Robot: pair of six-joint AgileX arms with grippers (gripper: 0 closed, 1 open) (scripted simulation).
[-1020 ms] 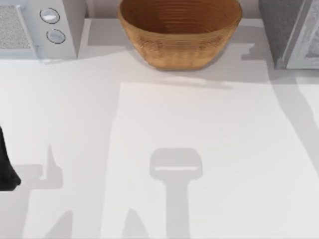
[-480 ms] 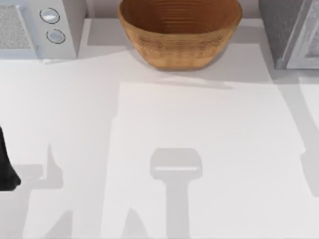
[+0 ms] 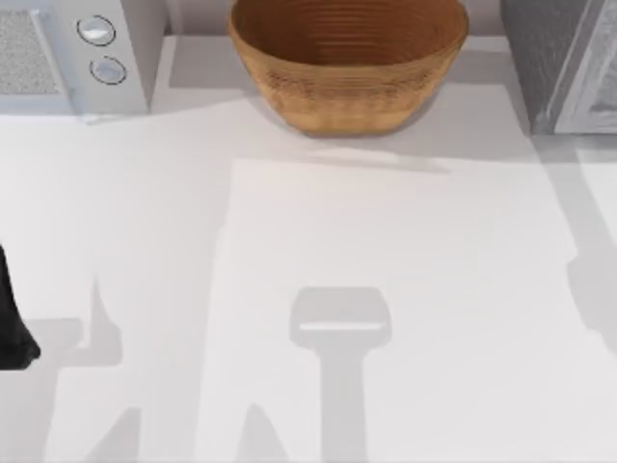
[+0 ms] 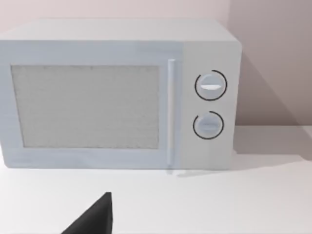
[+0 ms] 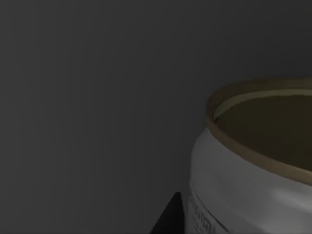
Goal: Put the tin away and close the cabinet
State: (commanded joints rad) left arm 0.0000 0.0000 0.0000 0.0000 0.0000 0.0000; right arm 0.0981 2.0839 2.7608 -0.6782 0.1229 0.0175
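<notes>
Sitting close before the right wrist camera, the tin (image 5: pixel 253 165) stands upright in a dim grey space, gold rim up, white label facing; whether the right gripper grips it cannot be told. Left arm (image 3: pixel 12 323) rests parked at the table's (image 3: pixel 386 251) left edge, its wrist facing the microwave (image 4: pixel 117 92), finger state unreadable. Wicker basket (image 3: pixel 347 63) sits at the table's far edge.

We see a white worktop (image 3: pixel 386 251) stretching across the top view, most of its surface bare and crossed by grey shadows. At its far edge a wicker basket (image 3: pixel 347 63) stands in the middle, a white microwave (image 3: pixel 77 53) with two round dials sits in the far left corner, and a grey cabinet (image 3: pixel 564 63) stands in the far right corner.
</notes>
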